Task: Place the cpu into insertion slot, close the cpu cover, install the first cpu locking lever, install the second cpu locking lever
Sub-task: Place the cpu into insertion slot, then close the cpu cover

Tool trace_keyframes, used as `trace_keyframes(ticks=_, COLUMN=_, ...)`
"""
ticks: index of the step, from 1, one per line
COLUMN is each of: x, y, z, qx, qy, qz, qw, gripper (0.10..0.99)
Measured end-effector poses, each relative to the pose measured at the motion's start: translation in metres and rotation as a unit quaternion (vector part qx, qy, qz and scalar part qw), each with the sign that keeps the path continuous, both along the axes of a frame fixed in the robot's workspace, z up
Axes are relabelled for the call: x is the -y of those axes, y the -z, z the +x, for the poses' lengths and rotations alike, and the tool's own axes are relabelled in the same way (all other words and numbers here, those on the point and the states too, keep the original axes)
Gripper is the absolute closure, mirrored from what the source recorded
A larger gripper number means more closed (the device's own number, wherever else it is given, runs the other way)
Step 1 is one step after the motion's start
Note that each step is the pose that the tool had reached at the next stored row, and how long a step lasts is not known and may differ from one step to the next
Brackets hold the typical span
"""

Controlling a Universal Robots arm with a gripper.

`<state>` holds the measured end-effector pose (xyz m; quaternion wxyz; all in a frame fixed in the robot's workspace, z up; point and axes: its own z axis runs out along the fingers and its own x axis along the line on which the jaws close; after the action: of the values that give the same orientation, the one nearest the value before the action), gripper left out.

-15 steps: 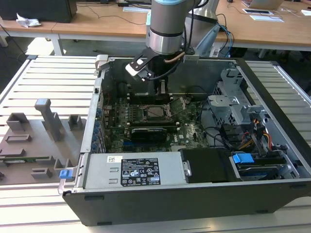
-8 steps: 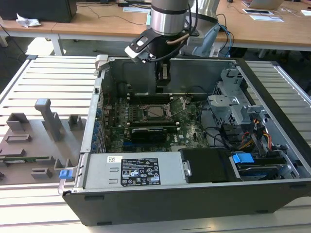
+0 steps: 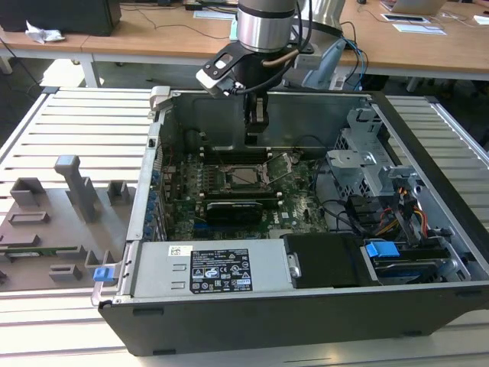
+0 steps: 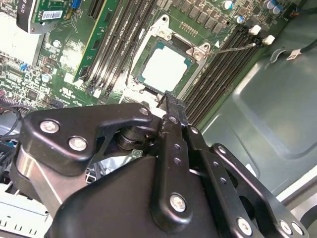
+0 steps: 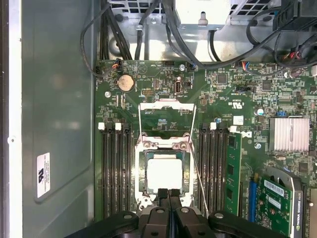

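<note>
The cpu (image 5: 165, 173) lies flat in the insertion slot on the green motherboard (image 5: 163, 74), its pale metal top bare, and it appears again in the second wrist view (image 4: 166, 69). The cpu cover (image 5: 166, 105) is swung open, lying back beyond the socket with board showing through its window. One thin wire locking lever (image 5: 198, 173) stands raised beside the socket, and another (image 5: 140, 124) runs along the cover's other side. My gripper (image 5: 169, 193) hovers just above the socket's near edge, fingers shut together on nothing. In the exterior view the gripper (image 3: 256, 126) hangs over the socket (image 3: 244, 174).
Black memory slots (image 5: 115, 168) flank the socket on both sides. A green expansion card (image 5: 277, 198) and a finned heatsink (image 5: 289, 134) lie nearby. Cables (image 5: 124, 34) cross the case. The power supply (image 3: 214, 271), drive cage (image 3: 367, 164) and case walls (image 3: 153, 168) hem the board in.
</note>
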<state>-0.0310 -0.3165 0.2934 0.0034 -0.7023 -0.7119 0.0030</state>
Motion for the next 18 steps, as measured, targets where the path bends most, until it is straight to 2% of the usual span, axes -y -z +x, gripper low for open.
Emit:
trace_keyframes(ticks=5, x=0.0, y=-0.0003, z=0.0, qx=0.0, qy=0.0, qz=0.0, qw=1.0, gripper=0.98)
trace_keyframes(ticks=7, x=0.0, y=-0.0005, z=0.003, qx=-0.0001, qy=0.0, qz=-0.0003, qw=1.0, gripper=0.98)
trace_keyframes(ticks=11, x=0.0, y=-0.0003, z=0.0187, qx=0.0, qy=0.0, qz=-0.0005, qw=1.0, gripper=0.98)
trace_keyframes(ticks=14, x=-0.0001, y=-0.0003, z=0.0395, qx=-0.0002, qy=0.0, qz=-0.0007, qw=1.0, gripper=0.98)
trace_keyframes(ticks=18, x=-0.0001, y=-0.0003, z=0.0542, qx=-0.0002, qy=0.0, qz=-0.0012, qw=1.0, gripper=0.98)
